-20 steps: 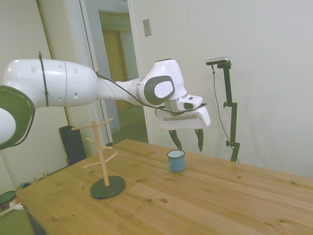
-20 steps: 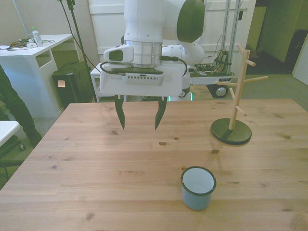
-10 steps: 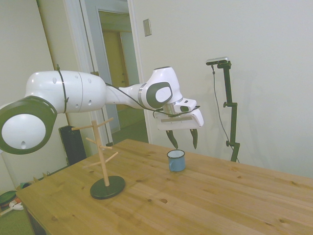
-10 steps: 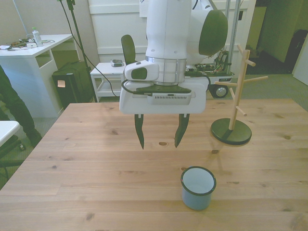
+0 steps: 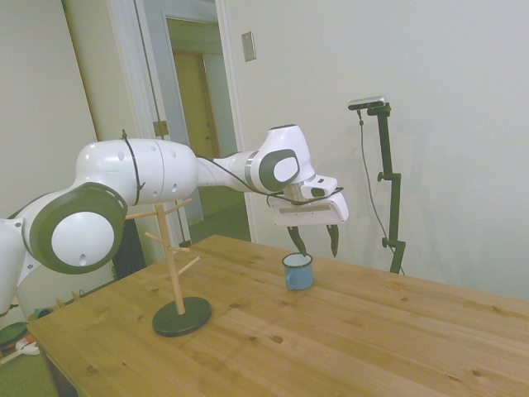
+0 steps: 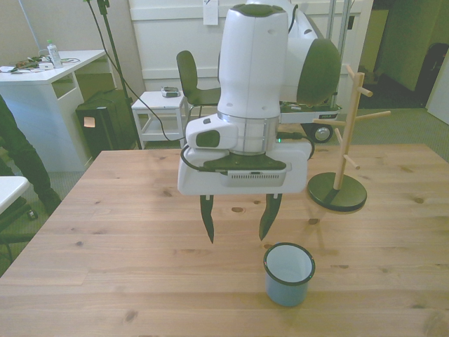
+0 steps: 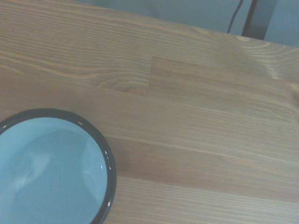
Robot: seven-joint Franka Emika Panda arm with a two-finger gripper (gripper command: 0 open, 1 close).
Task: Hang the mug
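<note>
Mug first: the small light-blue enamel mug (image 6: 288, 274) with its white inside and dark rim stands upright on the wooden table (image 6: 126, 239), near the edge closest to the front camera, untouched. You can see its rim filling one corner of the wrist view (image 7: 51, 168), so the camera is nearly over it but not centred.

Over the last second your white two-finger gripper (image 6: 240, 223) has travelled from the far side of the table toward the mug and dropped lower; its dark fingers (image 6: 208, 221) are spread wide with nothing between them. In the front view it now hangs just at the mug's 10 o'clock, fingertips a little above rim level; in the side view (image 5: 315, 242) the tips sit just over the mug (image 5: 297, 271).

That means the approach is almost done and the grasp has not begun. The wooden peg tree (image 6: 345, 140) on its dark round base waits well apart, at the mug's 2 o'clock in the front view. The handle points left in the side view, so judge your grip on the rim carefully.
</note>
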